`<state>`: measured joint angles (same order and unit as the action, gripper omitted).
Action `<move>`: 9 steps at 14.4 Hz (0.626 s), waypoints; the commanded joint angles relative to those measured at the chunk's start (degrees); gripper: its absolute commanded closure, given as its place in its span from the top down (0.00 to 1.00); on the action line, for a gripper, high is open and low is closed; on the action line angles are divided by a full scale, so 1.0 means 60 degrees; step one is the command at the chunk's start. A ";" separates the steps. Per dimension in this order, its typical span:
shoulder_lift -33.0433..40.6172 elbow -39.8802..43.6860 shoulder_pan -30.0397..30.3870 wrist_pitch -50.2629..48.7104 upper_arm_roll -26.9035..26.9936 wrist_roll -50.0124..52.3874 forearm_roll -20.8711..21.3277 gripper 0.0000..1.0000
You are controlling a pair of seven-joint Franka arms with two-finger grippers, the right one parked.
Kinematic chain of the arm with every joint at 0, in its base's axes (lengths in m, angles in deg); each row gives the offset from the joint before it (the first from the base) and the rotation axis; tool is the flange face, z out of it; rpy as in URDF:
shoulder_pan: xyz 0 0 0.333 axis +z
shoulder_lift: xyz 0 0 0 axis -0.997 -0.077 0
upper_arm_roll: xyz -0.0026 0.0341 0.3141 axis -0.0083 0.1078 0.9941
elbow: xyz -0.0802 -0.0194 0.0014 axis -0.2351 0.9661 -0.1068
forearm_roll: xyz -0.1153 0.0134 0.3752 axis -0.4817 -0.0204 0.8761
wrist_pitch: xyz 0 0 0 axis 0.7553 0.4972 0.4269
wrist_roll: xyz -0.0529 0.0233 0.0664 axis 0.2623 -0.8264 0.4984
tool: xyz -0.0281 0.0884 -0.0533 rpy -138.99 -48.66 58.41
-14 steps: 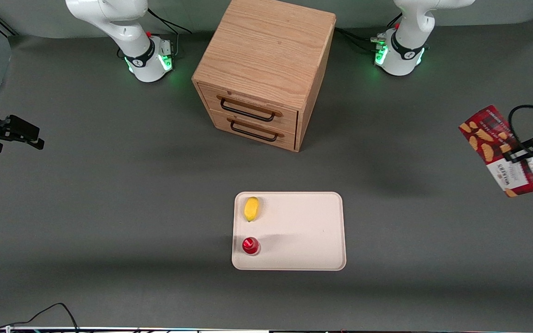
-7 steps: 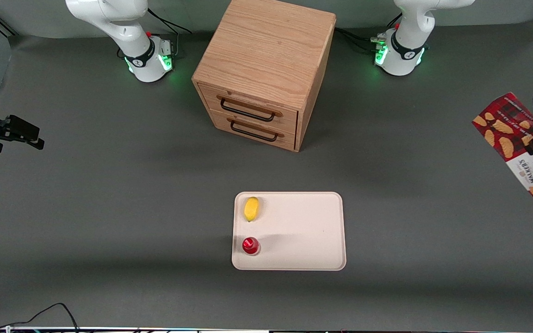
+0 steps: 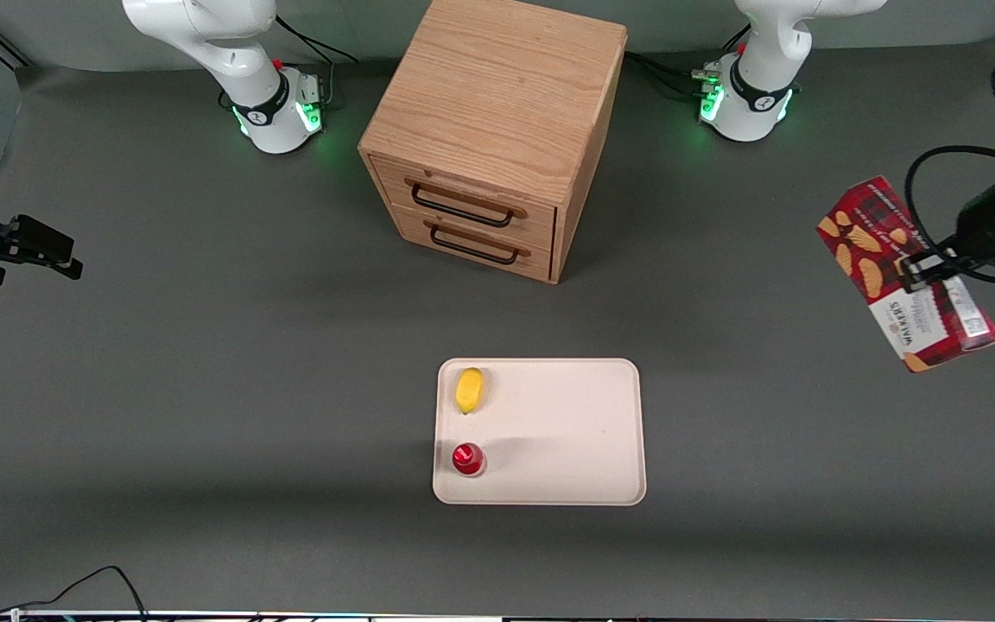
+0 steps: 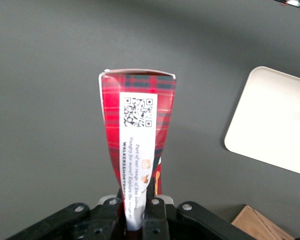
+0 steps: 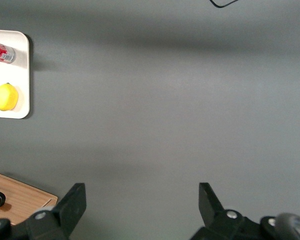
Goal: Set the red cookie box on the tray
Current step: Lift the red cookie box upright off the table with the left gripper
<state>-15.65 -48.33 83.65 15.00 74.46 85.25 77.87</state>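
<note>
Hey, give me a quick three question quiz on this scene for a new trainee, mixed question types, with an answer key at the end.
1. True or false: the red cookie box already lies on the tray.
2. Multiple choice: what does the claw hold? A) the lemon B) the red cookie box C) nothing
3. Short answer: which two things lie on the tray?

Key
1. False; the box hangs in the air toward the working arm's end of the table.
2. B; the claw is shut on the middle of the box.
3. The lemon and the small red can.

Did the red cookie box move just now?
Yes. The red cookie box, shut in the gripper, has come sideways toward the tray.
</note>
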 commanded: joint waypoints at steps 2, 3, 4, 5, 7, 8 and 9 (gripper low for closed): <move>-0.0316 0.0371 -0.0073 0.0415 -0.0934 0.1504 -0.0023 0.00; -0.0346 0.0371 -0.0102 0.0621 -0.1154 0.1943 -0.0009 0.00; -0.0433 0.0371 -0.0132 0.0725 -0.1360 0.2223 -0.0009 0.00; -0.0478 0.0371 -0.0146 0.0885 -0.1637 0.2487 -0.0009 0.00; -0.0711 0.0371 -0.0205 0.1411 -0.1990 0.3117 0.0006 0.00; -0.0872 0.0357 -0.0365 0.1704 -0.2049 0.3424 0.0049 0.00; -0.1077 0.0371 -0.0584 0.1939 -0.2050 0.3775 0.0093 0.00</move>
<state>-19.45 -48.23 82.21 24.67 62.47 103.43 77.81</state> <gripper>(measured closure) 0.863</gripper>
